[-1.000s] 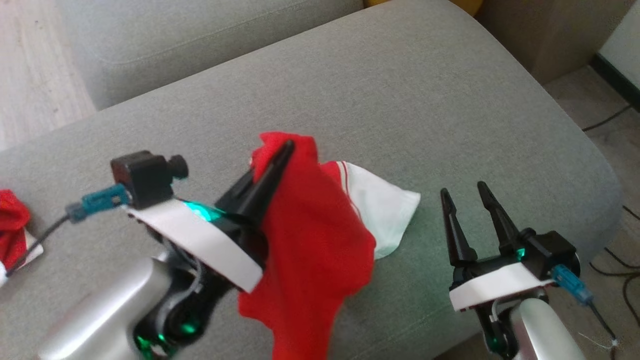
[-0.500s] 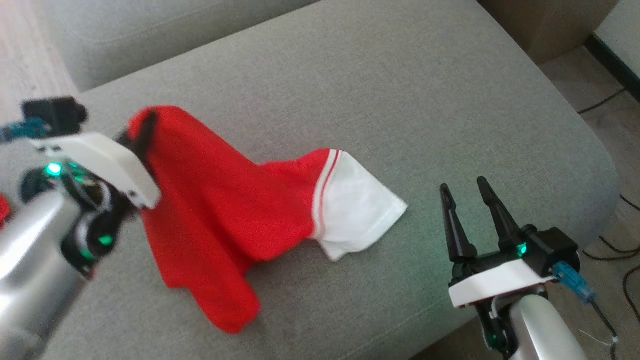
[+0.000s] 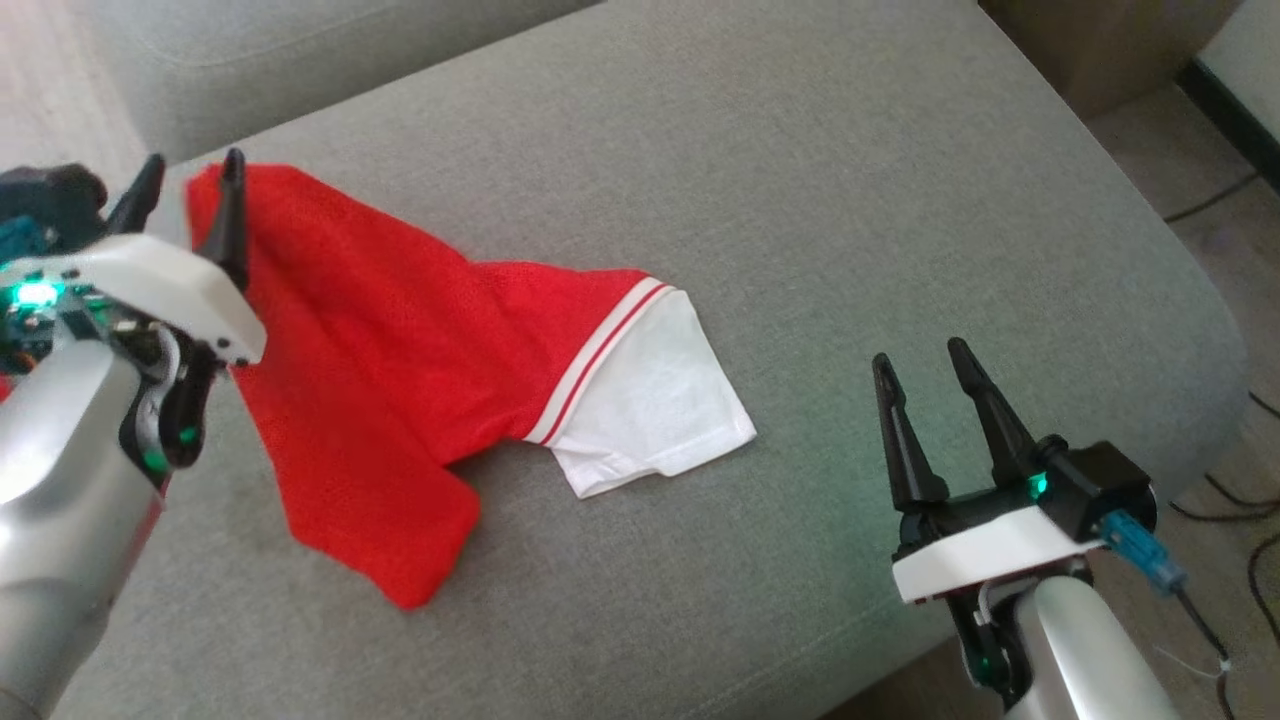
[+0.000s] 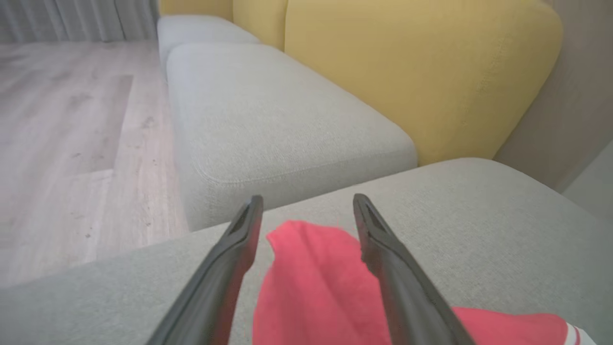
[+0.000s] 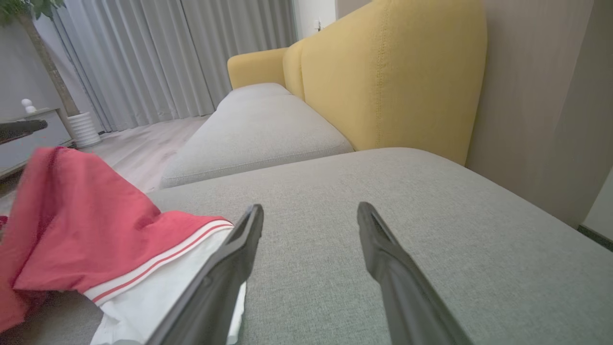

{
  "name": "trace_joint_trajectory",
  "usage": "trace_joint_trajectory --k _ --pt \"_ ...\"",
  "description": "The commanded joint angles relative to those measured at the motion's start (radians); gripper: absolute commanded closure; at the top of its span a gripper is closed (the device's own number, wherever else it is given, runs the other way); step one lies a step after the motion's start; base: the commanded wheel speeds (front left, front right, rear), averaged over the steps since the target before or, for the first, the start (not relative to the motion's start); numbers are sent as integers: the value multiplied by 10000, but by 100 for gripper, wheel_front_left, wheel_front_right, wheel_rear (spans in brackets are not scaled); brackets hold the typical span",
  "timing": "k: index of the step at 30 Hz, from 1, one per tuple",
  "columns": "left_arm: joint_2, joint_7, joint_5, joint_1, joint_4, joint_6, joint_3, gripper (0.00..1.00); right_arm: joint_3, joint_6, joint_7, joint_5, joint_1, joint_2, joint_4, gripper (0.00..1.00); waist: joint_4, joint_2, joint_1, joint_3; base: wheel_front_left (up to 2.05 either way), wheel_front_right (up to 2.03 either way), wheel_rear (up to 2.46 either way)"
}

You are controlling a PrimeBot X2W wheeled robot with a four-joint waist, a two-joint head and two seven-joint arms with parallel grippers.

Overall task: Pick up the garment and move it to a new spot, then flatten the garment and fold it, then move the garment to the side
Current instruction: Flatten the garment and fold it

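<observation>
Gaping left gripper (image 3: 190, 172) straddling garment (image 3: 400, 340)

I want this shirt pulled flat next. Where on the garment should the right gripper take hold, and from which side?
Probably the white end of the garment, at its outer hem corner, coming in low from the right gripper's own side. That corner lies flat, free and nearest that open gripper, opposite the red corner that sits between the left gripper's open jaws.

Garment (image 3: 400, 340): matt red and white knit cloth; sofa cushion (image 3: 850, 180): coarse grey weave; floor (image 4: 72, 120): smooth pale wood
</observation>
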Motion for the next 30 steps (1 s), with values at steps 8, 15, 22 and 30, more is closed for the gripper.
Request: trace_joint_trajectory --k 8,15,22,30 --pt "76 -2083 112 1316 -1241 391 722 0 -394 -7 -65 -520 229 -29 -404 0 861 0 -1 -623 0 0 0" --pt "-687 -2553 803 3939 -3178 1217 839 0 -1055 -7 -65 -1080 551 -29 -373 0 1914 0 -1 -1067 0 0 0" --pt "-1965 -2564 3015 6501 -4308 1392 2182 0 -1512 -7 -65 -1404 683 -29 -273 0 2803 0 -1 -1314 0 0 0" --pt "-3120 -2565 5333 8286 -4454 571 4312 0 -1546 -7 -65 -1504 963 -29 58 0 3338 0 -1 -1509 0 0 0"
